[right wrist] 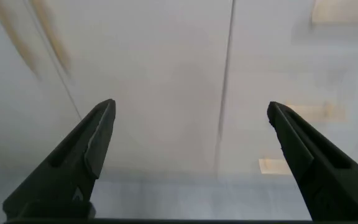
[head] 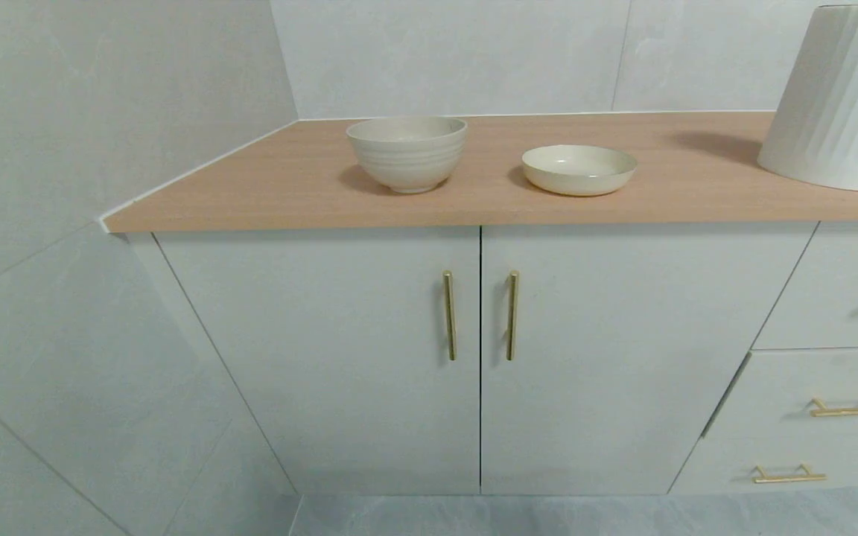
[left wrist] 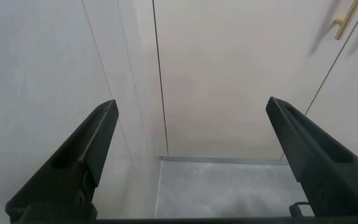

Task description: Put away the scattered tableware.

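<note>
While both arms hang low before the cupboard [head: 325, 357], I see the tableware up on the table [head: 287, 193]: a deep ribbed bowl [head: 407, 152] stands toward the left end, roughly midway between the front and back edges. A shallow bowl [head: 579, 169] sits to its right, near it but apart. Both are upright and cream-coloured. At the right end of the table stands a tall white ribbed container [head: 839, 97], well apart from the bowls. Under the table the two cupboard doors are closed, their gold handles [head: 449, 315] side by side at the middle seam, with drawers [head: 831, 394] to the right. My left jaws are spread wide with nothing between them, facing the bottom of a cupboard door and a strip of floor [left wrist: 229, 186]. My right jaws are spread just as wide, also empty, facing a pale cupboard front too blurred for me to make out more
</note>
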Motion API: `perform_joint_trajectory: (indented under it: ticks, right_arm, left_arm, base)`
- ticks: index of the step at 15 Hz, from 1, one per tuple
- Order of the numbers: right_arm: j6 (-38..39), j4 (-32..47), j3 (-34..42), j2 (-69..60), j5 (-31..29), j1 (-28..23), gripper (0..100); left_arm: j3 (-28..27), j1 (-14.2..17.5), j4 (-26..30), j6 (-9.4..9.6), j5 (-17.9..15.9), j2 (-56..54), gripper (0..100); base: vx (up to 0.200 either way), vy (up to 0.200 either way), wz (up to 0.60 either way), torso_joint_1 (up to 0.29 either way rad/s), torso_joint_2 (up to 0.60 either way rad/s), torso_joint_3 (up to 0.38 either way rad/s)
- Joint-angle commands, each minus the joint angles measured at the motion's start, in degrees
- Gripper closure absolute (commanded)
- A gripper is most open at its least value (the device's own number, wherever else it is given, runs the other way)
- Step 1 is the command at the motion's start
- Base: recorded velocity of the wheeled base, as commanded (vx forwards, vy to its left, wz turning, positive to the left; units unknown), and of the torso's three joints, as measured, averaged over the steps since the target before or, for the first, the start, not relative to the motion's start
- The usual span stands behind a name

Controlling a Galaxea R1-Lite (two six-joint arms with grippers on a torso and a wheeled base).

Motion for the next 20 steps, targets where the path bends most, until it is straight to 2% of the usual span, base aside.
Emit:
perform_joint_trajectory:
  ticks: [1, 4, 5, 6, 8, 11, 13, 14, 15, 17, 20]
  right_arm:
    - [2.0, 3.0, -10.2, 12.2, 8.3, 2.9, 0]
    - [2.0, 0.5, -15.4, 38.0, 20.4, 6.6, 0]
    - [2.3, -2.4, -18.3, 47.2, 22.0, 11.3, 0]
    - [2.7, -6.5, -20.5, 55.5, 21.9, 15.6, 0]
    - [3.4, -15.8, -23.4, 68.7, 20.7, 21.1, 0]
    - [3.5, -27.0, -29.2, 85.0, 18.8, 26.6, 0]
    - [4.2, -29.2, -35.8, 93.7, 18.8, 27.9, 0]
    - [4.2, -29.2, -36.0, 94.0, 18.8, 27.9, 0]
    - [5.9, -29.3, -43.3, 100.8, 18.8, 28.7, 0]
    - [8.3, -29.2, -48.9, 104.4, 18.8, 29.0, 0]
    - [8.9, -30.9, -50.2, 107.3, 18.2, 30.1, 0]
  left_arm:
    - [0.0, 0.0, 0.0, -0.02, 0.0, 0.0, 0]
    - [0.0, 0.0, 0.0, -0.02, 0.0, 0.0, 0]
    - [0.0, 0.0, 0.0, -0.02, 0.0, 0.0, 0]
    - [0.0, 0.0, 0.0, -0.02, 0.0, 0.0, 0]
    - [0.0, 0.0, 0.0, -0.02, 0.0, 0.0, 0]
    - [0.0, 0.0, 0.0, -0.02, 0.0, 0.0, 0]
    - [0.0, 0.0, 0.0, -0.02, 0.0, 0.0, 0]
    - [0.0, 0.0, 0.0, -0.02, 0.0, 0.0, 0]
    - [0.0, 0.0, 0.0, -0.02, 0.0, 0.0, 0]
    - [0.0, 0.0, 0.0, -0.02, 0.0, 0.0, 0]
    - [0.0, 0.0, 0.0, -0.02, 0.0, 0.0, 0]
  base:
    - [0.000, 0.000, 0.00, 0.000, 0.00, 0.000]
    - [0.000, 0.000, 0.00, 0.000, 0.00, 0.000]
    - [0.000, 0.000, 0.00, 0.000, 0.00, 0.000]
    - [0.000, 0.000, 0.00, 0.000, 0.00, 0.000]
    - [0.000, 0.000, 0.00, 0.000, 0.00, 0.000]
    - [0.000, 0.000, 0.00, 0.000, 0.00, 0.000]
    - [0.000, 0.000, 0.00, 0.000, 0.00, 0.000]
    - [0.000, 0.000, 0.00, 0.000, 0.00, 0.000]
    - [0.000, 0.000, 0.00, 0.000, 0.00, 0.000]
    - [0.000, 0.000, 0.00, 0.000, 0.00, 0.000]
    - [0.000, 0.000, 0.00, 0.000, 0.00, 0.000]
